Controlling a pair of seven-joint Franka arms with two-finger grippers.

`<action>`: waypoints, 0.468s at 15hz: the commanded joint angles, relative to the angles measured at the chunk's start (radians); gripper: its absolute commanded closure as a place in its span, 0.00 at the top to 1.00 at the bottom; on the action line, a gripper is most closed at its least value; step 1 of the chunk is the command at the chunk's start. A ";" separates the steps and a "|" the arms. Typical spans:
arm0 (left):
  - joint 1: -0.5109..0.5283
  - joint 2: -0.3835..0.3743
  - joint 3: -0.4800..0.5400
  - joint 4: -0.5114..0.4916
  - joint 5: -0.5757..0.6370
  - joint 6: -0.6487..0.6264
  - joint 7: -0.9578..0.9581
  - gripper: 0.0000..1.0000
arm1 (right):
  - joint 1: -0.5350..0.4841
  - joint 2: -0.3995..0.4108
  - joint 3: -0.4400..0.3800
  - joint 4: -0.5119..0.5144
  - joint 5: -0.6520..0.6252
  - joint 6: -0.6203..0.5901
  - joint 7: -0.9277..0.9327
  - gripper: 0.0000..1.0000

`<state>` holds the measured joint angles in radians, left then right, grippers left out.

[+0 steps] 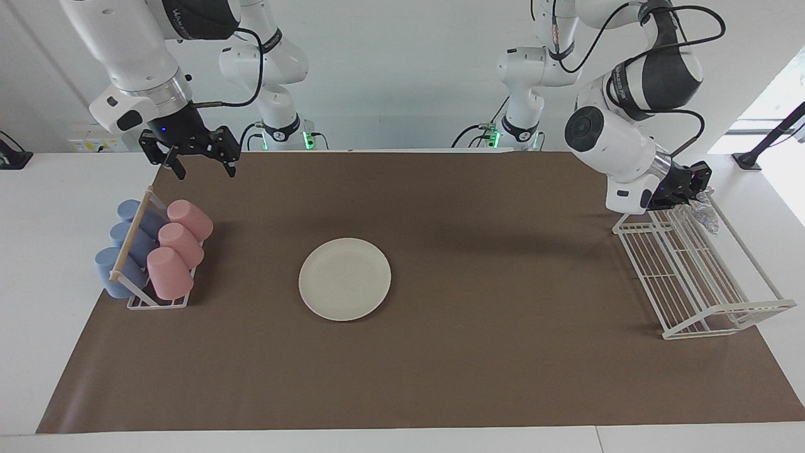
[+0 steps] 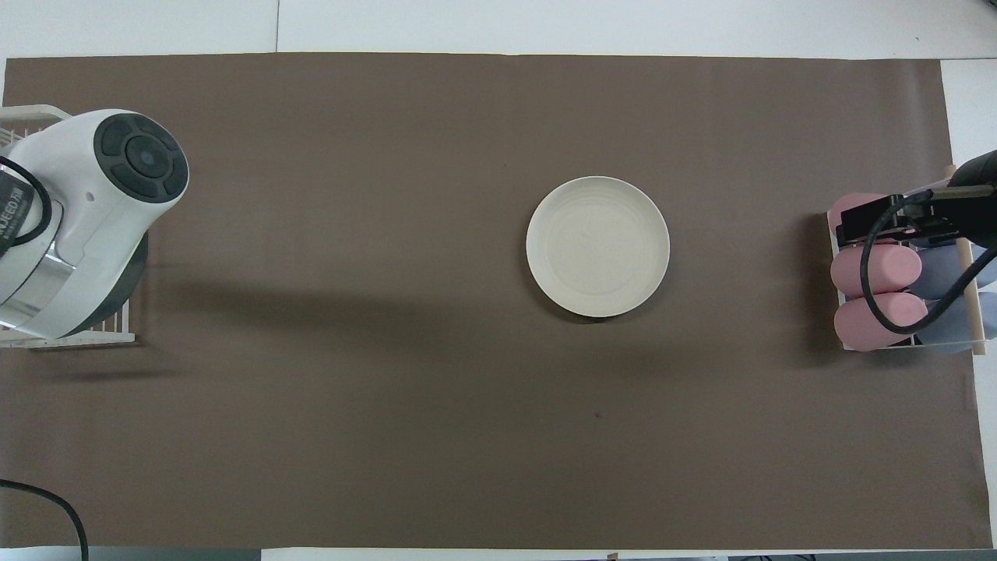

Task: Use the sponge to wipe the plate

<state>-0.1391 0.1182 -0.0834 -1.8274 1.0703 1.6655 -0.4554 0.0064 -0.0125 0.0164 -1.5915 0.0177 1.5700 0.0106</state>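
Plate [image 1: 344, 279] bare mid-mat | left claw [image 1: 693, 192] gripping sponge [image 1: 705, 214] over rack [image 1: 692, 277] | right claw [image 1: 202, 165] wide

In the overhead view the left arm's wrist housing [image 2: 86, 218] covers most of the wire rack [image 2: 93, 336], and the left gripper and sponge are out of frame. In the facing view the left gripper [image 1: 692, 192] is partly hidden by its own wrist, and the sponge [image 1: 705, 212] shows only as a small pale shape at the fingertips. The right arm [image 2: 896, 222] is cut off by the overhead view's edge.

Bright even light, soft arm shadows on brown mat [image 1: 440, 377], sharp focus
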 commanded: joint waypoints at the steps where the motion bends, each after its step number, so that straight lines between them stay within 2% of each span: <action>1: 0.016 0.009 0.001 -0.081 0.089 0.057 -0.107 0.00 | 0.006 0.011 -0.003 0.031 -0.004 -0.036 0.019 1.00; 5: 0.013 0.076 -0.001 -0.159 0.203 0.050 -0.364 0.00 | 0.004 0.008 -0.003 0.031 -0.002 -0.036 0.017 1.00; 7: 0.007 0.113 -0.002 -0.164 0.209 0.033 -0.453 0.00 | 0.007 0.008 -0.003 0.030 -0.001 -0.036 0.019 1.00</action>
<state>-0.1308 0.2099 -0.0823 -1.9750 1.2457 1.6986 -0.8258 0.0067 -0.0125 0.0164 -1.5840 0.0177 1.5614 0.0107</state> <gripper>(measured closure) 0.938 0.000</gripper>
